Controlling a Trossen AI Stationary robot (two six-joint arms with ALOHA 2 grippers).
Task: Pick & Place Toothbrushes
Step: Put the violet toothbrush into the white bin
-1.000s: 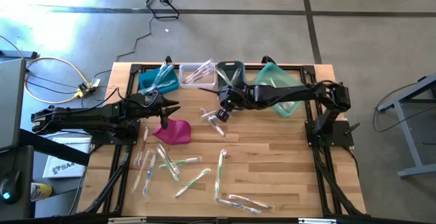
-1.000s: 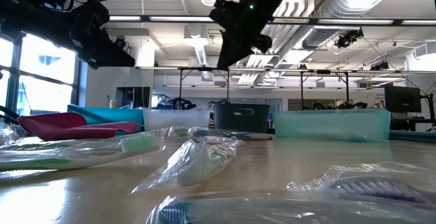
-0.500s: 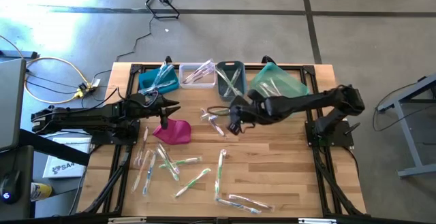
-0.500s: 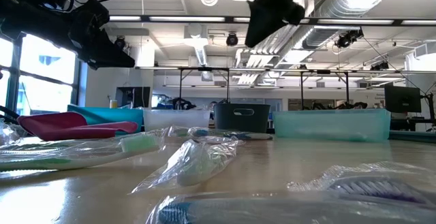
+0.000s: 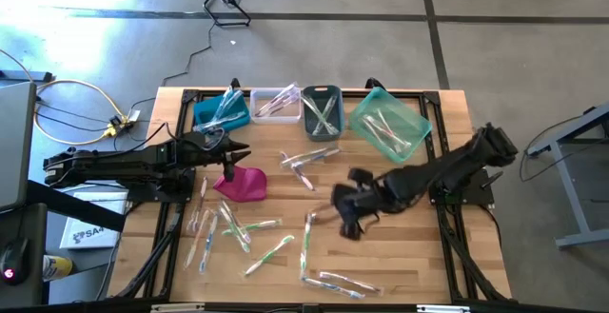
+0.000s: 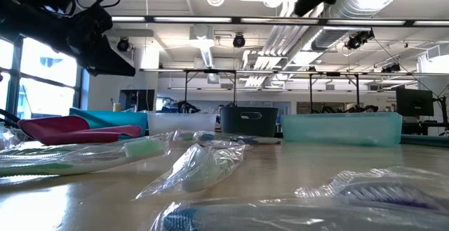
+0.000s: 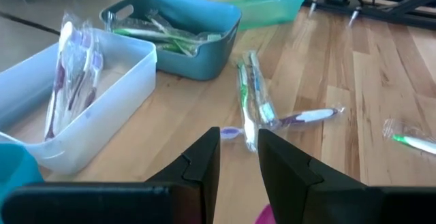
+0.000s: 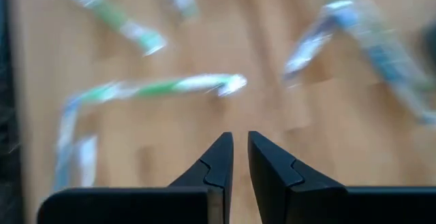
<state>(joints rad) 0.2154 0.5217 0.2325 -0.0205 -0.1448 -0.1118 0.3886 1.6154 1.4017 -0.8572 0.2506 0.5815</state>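
We count four bins in a row along the far edge of the counter (image 5: 400, 246): a blue bin (image 5: 221, 115), a clear bin (image 5: 276, 105), a grey bin (image 5: 322, 111) and a teal bin (image 5: 390, 126), each with toothbrushes in it. Taking the magenta pouch (image 5: 242, 184) as our landmark, a loose pile of toothbrushes (image 5: 221, 227) lies on the counter just in front of it, too tangled for an exact count. A smaller cluster (image 5: 303, 164) lies beside the pouch toward the grey bin, and we see four more farther off: one green-handled (image 5: 271, 254), one upright in the picture (image 5: 308, 242), two near the front edge (image 5: 339, 284).

The left gripper (image 5: 228, 147) hangs just behind the pouch; in its wrist view the fingers (image 7: 204, 159) stand slightly apart with nothing between them. The right gripper (image 5: 348, 216) is well to the other side of the pouch, above the counter; its fingers (image 8: 219, 157) are almost closed and empty.

The left wrist view shows the purple brushes standing in the clear bin. The low view shows wrapped brushes (image 6: 189, 164) up close. We cannot read any labels on the wrappers.
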